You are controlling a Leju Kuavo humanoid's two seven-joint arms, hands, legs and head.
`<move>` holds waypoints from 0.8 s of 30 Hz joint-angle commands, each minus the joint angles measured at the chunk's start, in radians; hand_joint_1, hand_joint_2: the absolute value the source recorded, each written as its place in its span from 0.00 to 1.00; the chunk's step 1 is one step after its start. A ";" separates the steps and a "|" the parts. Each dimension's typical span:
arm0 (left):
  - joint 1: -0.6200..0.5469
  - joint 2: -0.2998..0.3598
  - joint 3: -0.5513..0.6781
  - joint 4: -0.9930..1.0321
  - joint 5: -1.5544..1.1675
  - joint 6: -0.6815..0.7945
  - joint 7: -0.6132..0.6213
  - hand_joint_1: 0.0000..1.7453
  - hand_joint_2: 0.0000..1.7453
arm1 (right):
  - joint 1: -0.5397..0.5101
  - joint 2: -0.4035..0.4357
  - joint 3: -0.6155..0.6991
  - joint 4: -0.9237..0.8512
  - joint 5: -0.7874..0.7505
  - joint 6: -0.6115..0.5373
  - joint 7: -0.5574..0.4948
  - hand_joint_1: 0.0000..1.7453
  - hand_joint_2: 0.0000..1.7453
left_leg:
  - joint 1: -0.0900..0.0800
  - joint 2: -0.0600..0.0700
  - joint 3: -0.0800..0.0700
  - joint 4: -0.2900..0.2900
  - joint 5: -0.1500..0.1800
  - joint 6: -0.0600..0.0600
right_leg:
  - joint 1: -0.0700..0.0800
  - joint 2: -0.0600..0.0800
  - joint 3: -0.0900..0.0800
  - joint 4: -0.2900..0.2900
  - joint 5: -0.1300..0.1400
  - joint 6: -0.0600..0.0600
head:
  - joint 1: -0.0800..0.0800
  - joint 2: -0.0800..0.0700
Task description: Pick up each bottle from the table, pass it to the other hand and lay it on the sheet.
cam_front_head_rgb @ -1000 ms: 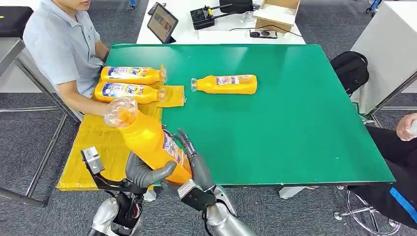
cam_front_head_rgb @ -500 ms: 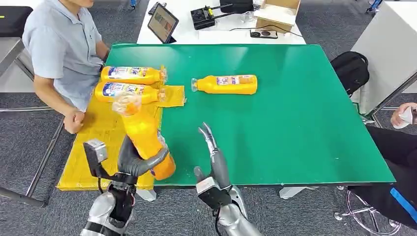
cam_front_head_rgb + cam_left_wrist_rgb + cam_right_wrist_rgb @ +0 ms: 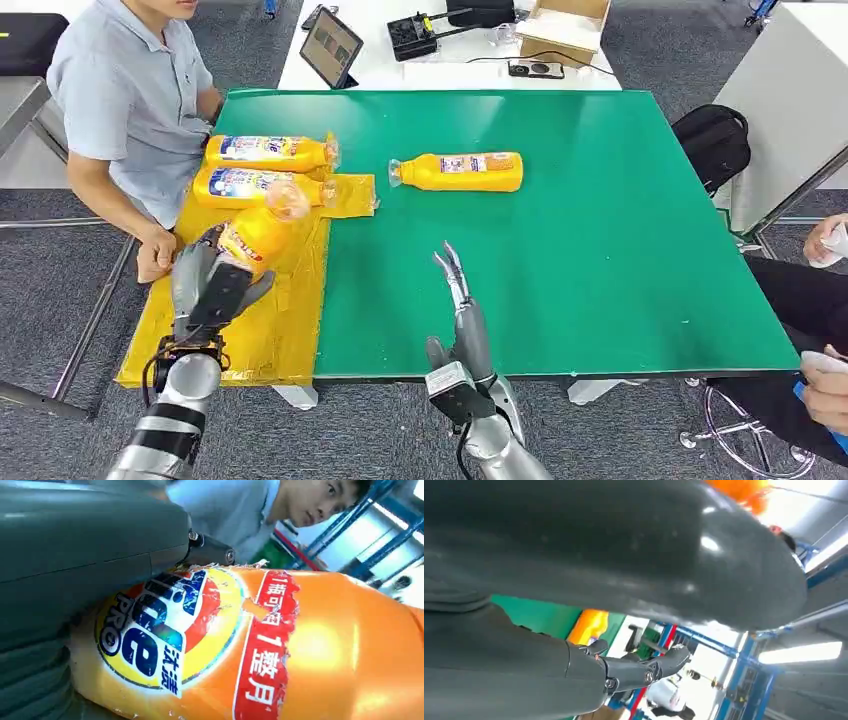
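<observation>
My left hand [image 3: 207, 288] grips an orange bottle [image 3: 253, 232] above the yellow sheet [image 3: 262, 325], the bottle's clear cap end pointing towards the two bottles lying there. Close up, that bottle's label [image 3: 165, 630] lies against my left hand [image 3: 75, 570]. Two orange bottles [image 3: 268, 153] [image 3: 256, 186] rest side by side at the sheet's far end. Another orange bottle [image 3: 460, 171] lies on the green table [image 3: 600, 260]. My right hand [image 3: 463, 315] stands open over the table's near edge, fingers [image 3: 644, 670] straight and holding nothing.
A person in a grey shirt [image 3: 125, 95] sits at the left, one fist [image 3: 157, 252] by the sheet's edge. A second person's hands [image 3: 825, 245] show at the far right. A white table behind holds a tablet [image 3: 330, 45] and boxes.
My left hand has carried the bottle left and forward over the sheet, turning it, still tilted. My right hand has let go and drawn slightly right, fingers straight.
</observation>
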 commanded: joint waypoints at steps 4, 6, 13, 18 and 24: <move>-0.232 0.075 -0.094 0.451 -0.254 -0.077 0.094 1.00 1.00 | -0.020 0.007 0.005 0.030 -0.007 0.055 -0.034 0.00 0.00 | 0.000 -0.001 0.003 -0.001 0.000 0.001 | 0.001 -0.003 0.003 -0.001 -0.001 -0.002 | 0.000 0.000; -0.248 0.074 -0.105 0.474 -0.270 -0.098 0.096 1.00 1.00 | -0.022 0.011 0.006 0.037 -0.008 0.063 -0.034 0.00 0.00 | 0.001 -0.002 0.004 -0.001 -0.001 0.001 | 0.001 -0.004 0.005 0.000 -0.002 -0.003 | 0.000 0.000; -0.307 0.071 -0.121 0.559 -0.294 -0.162 0.095 1.00 1.00 | -0.033 0.019 0.017 0.050 -0.017 0.081 -0.034 0.00 0.00 | 0.001 -0.002 0.003 0.000 0.000 0.001 | 0.002 -0.003 0.004 0.000 -0.001 -0.003 | 0.000 0.000; -0.307 0.071 -0.121 0.559 -0.294 -0.162 0.095 1.00 1.00 | -0.033 0.019 0.017 0.050 -0.017 0.081 -0.034 0.00 0.00 | 0.000 0.000 0.002 0.000 0.000 0.001 | 0.001 -0.001 0.002 0.000 0.000 -0.002 | 0.000 0.000; -0.341 0.062 -0.113 0.644 -0.262 -0.270 0.107 0.66 1.00 | -0.045 0.022 0.028 0.070 -0.035 0.091 -0.034 0.00 0.00 | 0.000 0.001 0.003 -0.001 0.000 0.001 | 0.001 0.000 0.004 -0.001 0.000 -0.002 | 0.000 0.000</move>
